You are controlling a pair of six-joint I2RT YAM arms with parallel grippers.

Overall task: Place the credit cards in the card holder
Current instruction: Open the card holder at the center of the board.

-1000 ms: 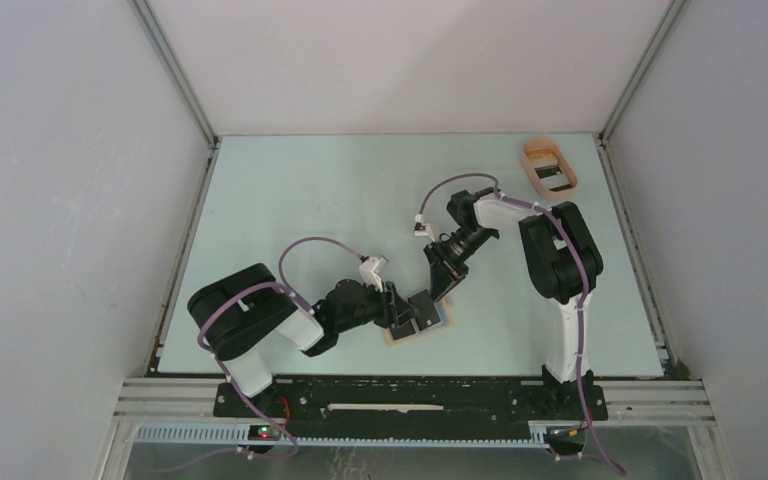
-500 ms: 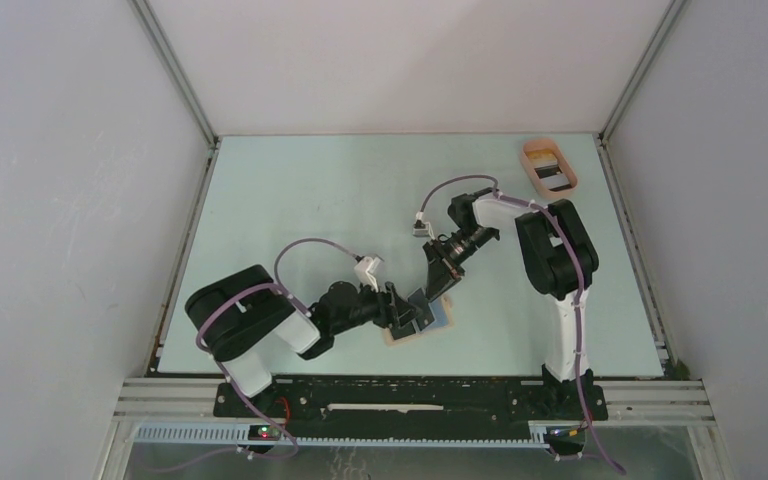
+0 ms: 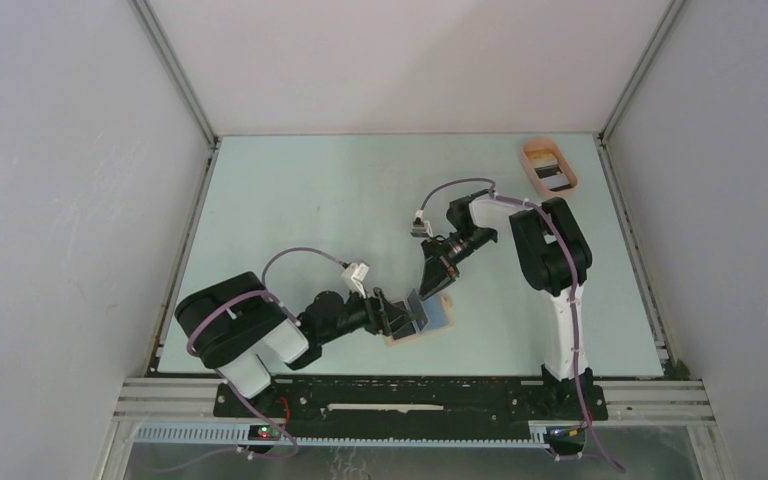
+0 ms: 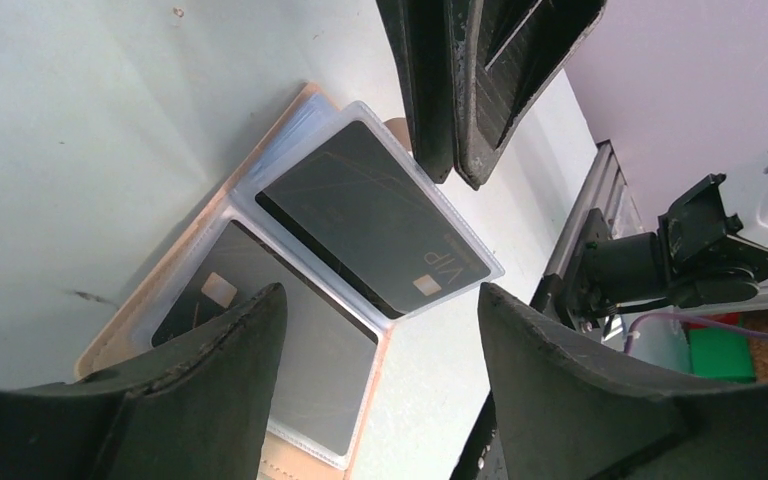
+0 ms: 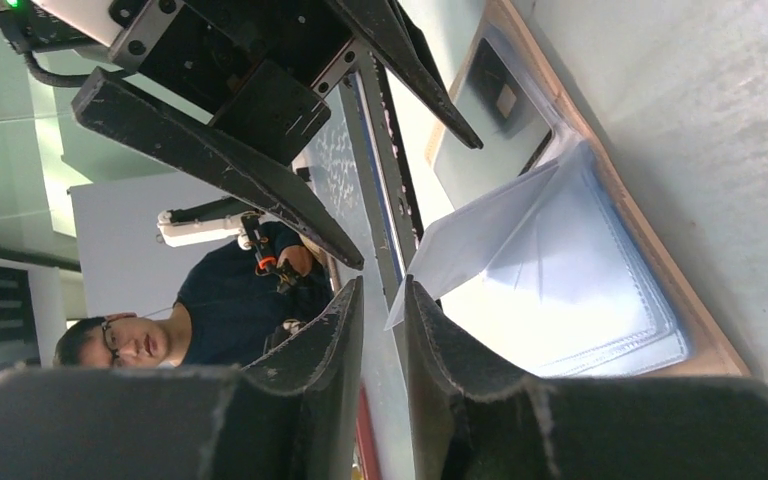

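Left pincer point(image 4: 380, 295) apart over open card holder point(image 4: 135, 300). Right pincer point(image 5: 382, 300) nearly together at clear sleeve point(image 5: 480, 240) corner; grip cannot tell.

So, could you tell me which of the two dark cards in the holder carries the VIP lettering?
The upper card, nearest the right pincer; the lower card, partly hidden by the left pincer, shows only a chip.

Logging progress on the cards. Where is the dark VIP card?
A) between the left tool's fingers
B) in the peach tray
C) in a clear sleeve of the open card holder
C: the VIP card lies inside a clear sleeve of the open card holder; the left tool stands open, holding nothing.
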